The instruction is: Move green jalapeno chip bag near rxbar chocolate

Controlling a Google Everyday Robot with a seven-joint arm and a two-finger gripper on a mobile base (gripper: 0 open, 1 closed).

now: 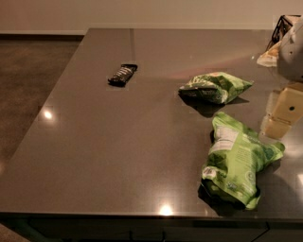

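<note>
Near edge: larger lime bag [239,160], not the target. Next, gripper [284,113] at 3 o'clock of the table [118,156], seemingly clear of the 2 bags; fully open. Beyond, green jalapeno chip bag [215,87] lies ungrasped, rxbar chocolate [122,74] well apart at its 10 o'clock. Move not begun.

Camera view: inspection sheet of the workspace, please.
Surface: dark glossy counter, a few light reflections.
Job's things: green jalapeno chip bag right of centre; rxbar chocolate further left, well apart from it.
Clutter: lime-green bag near the front edge; wire rack at the far right corner.
Grippers: tool at the right edge, apart from both bags.
Cables: nothing seen.
Surroundings: floor to the left, pale wall behind.
</note>
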